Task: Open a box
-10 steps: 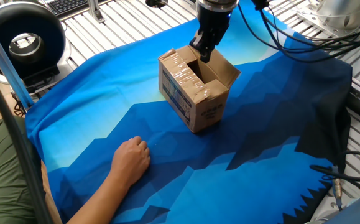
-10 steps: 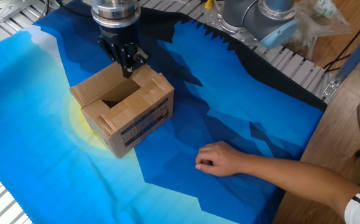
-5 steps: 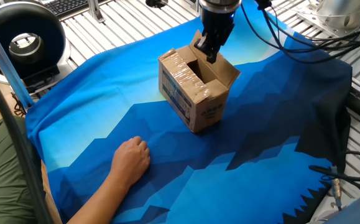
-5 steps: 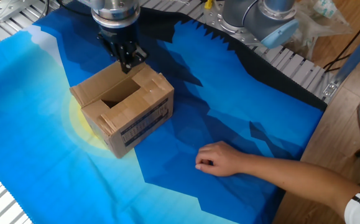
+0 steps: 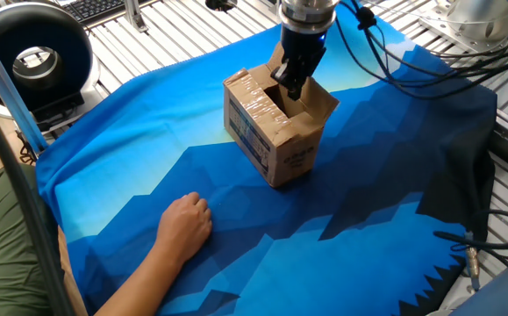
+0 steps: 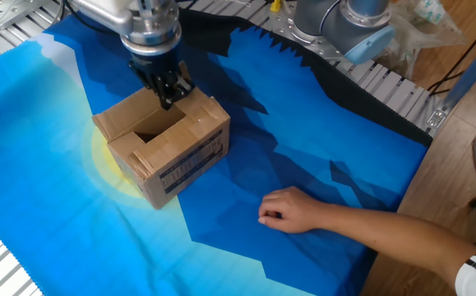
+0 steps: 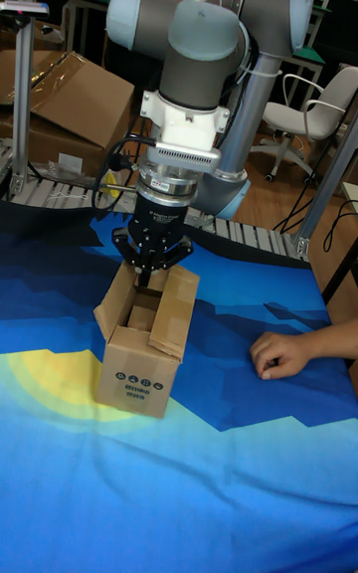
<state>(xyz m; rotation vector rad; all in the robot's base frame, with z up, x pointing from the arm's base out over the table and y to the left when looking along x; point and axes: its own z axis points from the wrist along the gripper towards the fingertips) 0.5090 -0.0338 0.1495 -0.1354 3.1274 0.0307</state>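
Note:
The box (image 5: pixel 275 139) (image 6: pixel 170 154) (image 7: pixel 137 366) is a small brown carton standing on the blue cloth, with a blue printed label on one side. Its top is partly open and shows a dark gap. One taped flap (image 5: pixel 250 89) lies folded in and another flap (image 7: pixel 175 322) leans up at the side. My gripper (image 5: pixel 290 86) (image 6: pixel 167 99) (image 7: pixel 148 276) points straight down at the far edge of the opening, fingers pressed together, tips at the level of the flaps. Whether the tips touch a flap is hidden.
A person's hand (image 5: pixel 187 221) (image 6: pixel 290 210) (image 7: pixel 281 354) rests loosely curled on the cloth near the box. A black round device (image 5: pixel 31 51) sits at the table's corner. Cables (image 5: pixel 411 54) hang behind the arm. Another robot base (image 6: pixel 346 18) stands at the cloth's far edge.
The gripper has come down a little toward the box's opening and shifted slightly sideways. The box and the person's hand have stayed put.

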